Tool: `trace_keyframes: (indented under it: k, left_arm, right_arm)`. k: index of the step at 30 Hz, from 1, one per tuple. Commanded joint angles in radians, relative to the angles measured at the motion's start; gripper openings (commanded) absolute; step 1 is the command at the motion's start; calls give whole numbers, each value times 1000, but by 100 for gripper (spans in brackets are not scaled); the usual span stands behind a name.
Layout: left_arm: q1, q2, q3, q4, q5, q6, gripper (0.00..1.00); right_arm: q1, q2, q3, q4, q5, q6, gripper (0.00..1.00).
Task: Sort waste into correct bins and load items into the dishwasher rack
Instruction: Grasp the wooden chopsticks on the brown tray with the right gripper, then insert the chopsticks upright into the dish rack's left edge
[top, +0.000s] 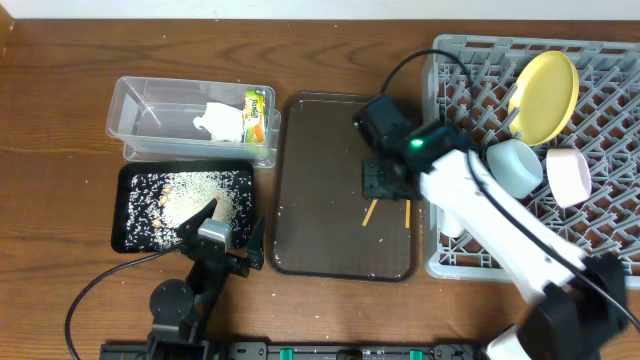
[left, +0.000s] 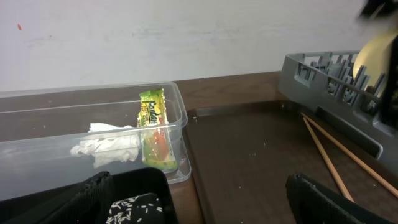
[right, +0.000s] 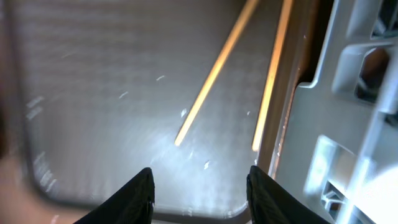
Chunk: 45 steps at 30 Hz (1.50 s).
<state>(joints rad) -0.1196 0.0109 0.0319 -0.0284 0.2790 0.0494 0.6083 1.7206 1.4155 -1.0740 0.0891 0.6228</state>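
Brown wooden table (top: 60, 100) holds, on the left, a clear tub (top: 150, 88) with a white tissue (top: 220, 122) and a green-yellow-orange snack wrapper (top: 256, 115) inside, its letters too small to read. Just in front sits a black tray (top: 130, 235) of rice grains (top: 190, 190), and the left claw (left: 199, 180) is by it, fingers wide apart, holding nothing. Next comes the big brown tray (top: 320, 180), where two chopsticks (right: 214, 74) lie near its right edge under the right claw (right: 200, 180), fingers apart too, and last the grey rack (top: 432, 100) holds the yellow plate (top: 545, 95), blue bowl (top: 515, 165) and cream bowl (top: 570, 175).
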Motion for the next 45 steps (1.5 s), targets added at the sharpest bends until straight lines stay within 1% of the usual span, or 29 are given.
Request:
trace_keyframes:
  k: [1, 6, 8, 14, 16, 18, 19, 22, 24, 26, 31, 35, 40, 43, 45]
  left_arm:
    - [-3, -7, -28, -14, 8, 2, 91]
    - [-3, -7, -28, -15, 8, 2, 91]
    - [-3, -7, -28, -15, 8, 2, 91]
    - [-3, -7, -28, -15, 8, 2, 91]
    - [-3, -7, -28, -15, 8, 2, 91]
    - [-3, -7, -28, -14, 8, 2, 91]
    - [-3, -7, -28, -14, 8, 2, 91]
    - [-3, -7, -28, -14, 8, 2, 91]
    - [-3, -7, -28, -14, 8, 2, 91]
    - [-3, -7, -28, -14, 8, 2, 91]
    - [-3, -7, -28, -15, 8, 2, 91]
    - [-3, -7, -28, -14, 8, 2, 91]
    - [-3, -7, -28, -15, 8, 2, 91]
    - [-3, -7, -28, -14, 8, 2, 91]
    - [-3, -7, -28, -14, 8, 2, 91]
  right_arm:
    - [-9, 72, -4, 37, 106, 126, 45]
    - [-19, 211, -4, 119, 109, 192, 44]
    - [-23, 260, -4, 133, 97, 220, 40]
    - [-24, 344, -4, 142, 43, 218, 29]
    - [-20, 356, -4, 138, 42, 218, 20]
    - [-19, 354, -4, 135, 42, 217, 3]
    - [-19, 346, -3, 137, 42, 211, 1]
    - [-31, 298, 6, 155, 23, 117, 1]
    - [-45, 237, 11, 188, -41, -48, 1]
    - [-64, 162, 12, 196, -82, -148, 1]
    - [-167, -63, 12, 193, -79, -278, 1]
    - [-283, -169, 11, 201, -78, -373, 1]
    - [-409, -153, 8, 201, -79, -461, 1]
    - [-442, -98, 8, 203, -78, -493, 1]
    - [-444, -48, 8, 211, -37, -500, 1]
